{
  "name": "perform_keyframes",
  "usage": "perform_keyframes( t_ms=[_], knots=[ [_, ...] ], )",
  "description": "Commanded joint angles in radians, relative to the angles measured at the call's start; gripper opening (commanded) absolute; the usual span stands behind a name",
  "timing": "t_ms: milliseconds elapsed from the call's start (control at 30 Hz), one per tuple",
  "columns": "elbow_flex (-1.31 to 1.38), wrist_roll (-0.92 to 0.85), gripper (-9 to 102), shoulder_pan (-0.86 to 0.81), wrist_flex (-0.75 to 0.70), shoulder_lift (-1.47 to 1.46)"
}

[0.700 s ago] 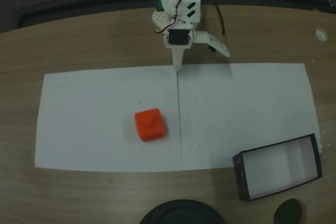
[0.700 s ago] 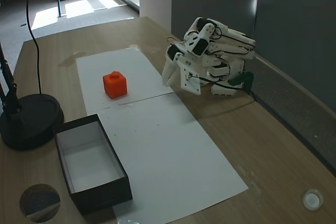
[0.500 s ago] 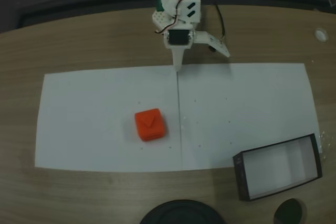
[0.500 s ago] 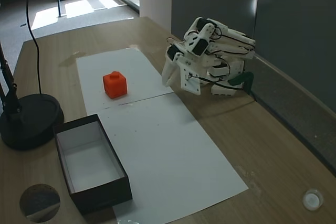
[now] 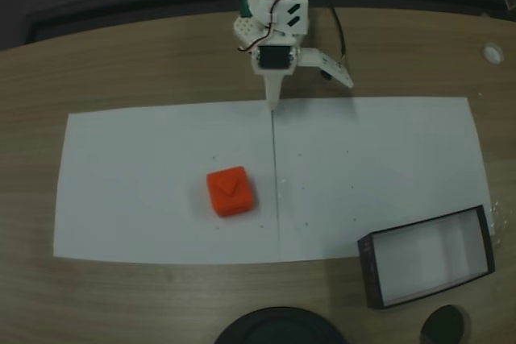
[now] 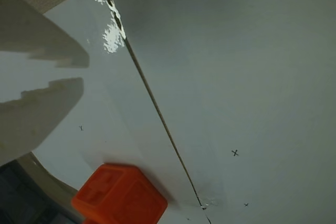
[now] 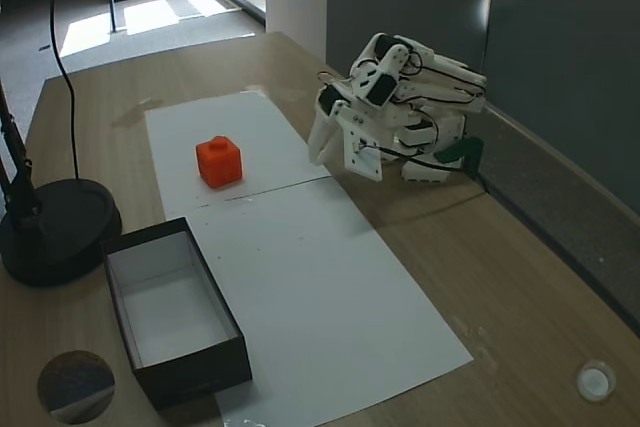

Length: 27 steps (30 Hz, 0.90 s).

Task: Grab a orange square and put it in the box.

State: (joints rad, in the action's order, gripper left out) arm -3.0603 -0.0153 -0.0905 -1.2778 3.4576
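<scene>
While the arm is sitting folded at the paper's far edge, the orange square (image 5: 231, 192) is lying free just left of the paper's centre seam (image 5: 275, 183), well apart from the gripper (image 5: 272, 104). Fingers (image 6: 39, 111) are nearly closed, gripping nothing. The box (image 5: 367, 267) is waiting empty at the paper's near-right corner. No readable labels; just small x marks on the paper.
</scene>
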Motion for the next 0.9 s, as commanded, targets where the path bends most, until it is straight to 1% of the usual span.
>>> perform_keyframes(
  t_ms=[0,200,267,367,467,533,567,700,867],
  knots=[
    [0.054,0.002,0,-0.002,0.011,0.017],
    [0.054,-0.003,0,0.005,0.012,0.017],
    [0.075,-0.005,1,-0.005,0.058,0.018],
    [0.094,-0.006,10,-0.021,0.164,0.018],
    [0.104,-0.006,25,-0.038,0.276,0.018],
    [0.13,0.0,33,-0.051,0.341,0.005],
    [0.15,0.002,35,-0.06,0.359,0.0],
    [0.222,-0.003,35,-0.126,0.416,-0.066],
    [0.364,-0.003,38,-0.146,0.456,-0.36]
  ],
)
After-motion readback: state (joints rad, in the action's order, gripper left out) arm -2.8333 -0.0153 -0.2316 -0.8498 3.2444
